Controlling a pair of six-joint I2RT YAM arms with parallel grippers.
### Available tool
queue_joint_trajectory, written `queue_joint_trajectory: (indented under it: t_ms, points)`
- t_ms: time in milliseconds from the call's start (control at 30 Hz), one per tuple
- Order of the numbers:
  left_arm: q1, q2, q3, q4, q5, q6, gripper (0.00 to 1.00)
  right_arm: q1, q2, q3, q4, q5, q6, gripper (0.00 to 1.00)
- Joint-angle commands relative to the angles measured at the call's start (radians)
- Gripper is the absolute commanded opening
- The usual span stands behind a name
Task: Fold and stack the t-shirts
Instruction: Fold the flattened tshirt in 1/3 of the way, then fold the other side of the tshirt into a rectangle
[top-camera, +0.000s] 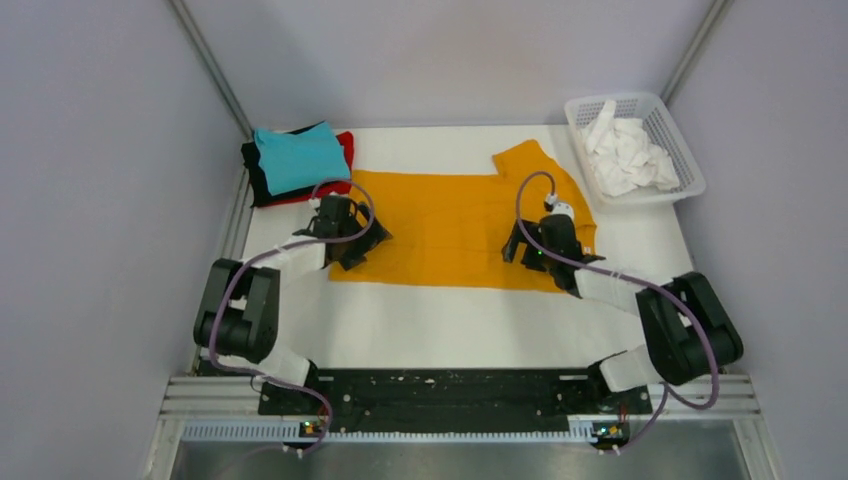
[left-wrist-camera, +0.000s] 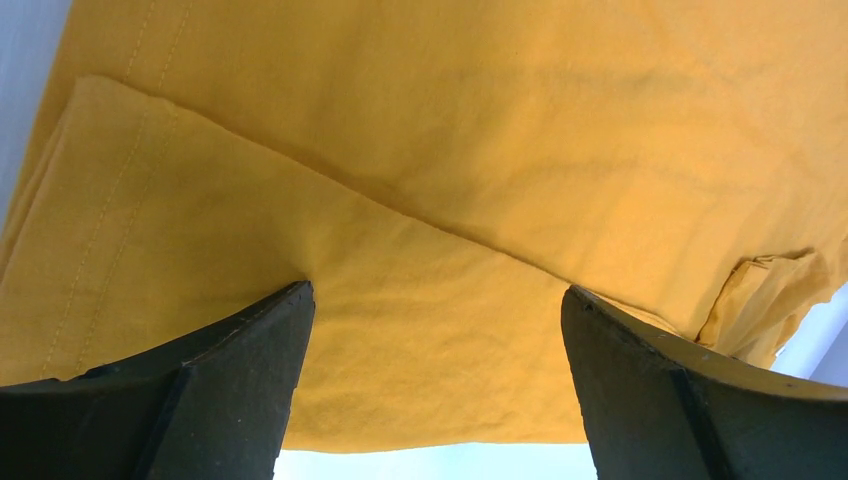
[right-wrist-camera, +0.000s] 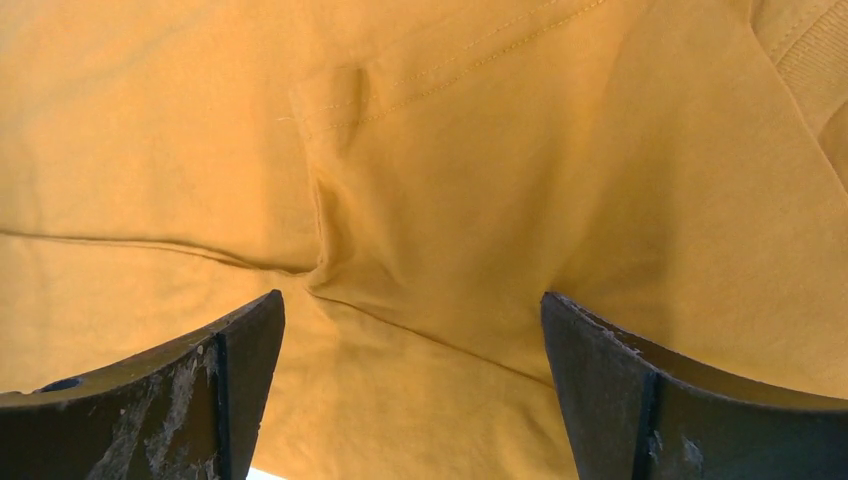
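Left gripper (left-wrist-camera: 435, 300) and right gripper (right-wrist-camera: 412, 305): jaws apart, grasping nothing, over opposite ends of mustard-orange t-shirt (top-camera: 450, 225)

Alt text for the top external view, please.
A mustard-orange t-shirt lies spread on a white table, the left gripper at its left edge and the right gripper on its right side. Folded teal, black and red shirts are stacked far left; a white basket holding white cloth sits far right.
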Motion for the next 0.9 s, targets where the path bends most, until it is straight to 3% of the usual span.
queue_joint_trajectory:
  t_ms: [0,233,467,633,867]
  points:
    - [-0.051,-0.111,-0.199,-0.045,-0.012,-0.066,0.99,-0.005,-0.180,-0.188,-0.079,-0.072,0.109,0.97]
    - [-0.175,-0.385,-0.406,-0.170,-0.138,-0.176,0.99,0.039,-0.611,-0.367,-0.353,-0.076,0.243,0.97]
    - [-0.257,-0.620,-0.561,-0.249,-0.125,-0.294,0.99,0.047,-0.936,-0.422,-0.615,-0.138,0.368,0.97]
    - [-0.298,-0.761,-0.640,-0.297,-0.039,-0.370,0.99,0.047,-1.015,-0.403,-0.717,-0.119,0.403,0.97]
    - [-0.344,-0.936,-0.675,-0.470,0.013,-0.411,0.99,0.049,-0.985,-0.374,-0.712,-0.046,0.403,0.98]
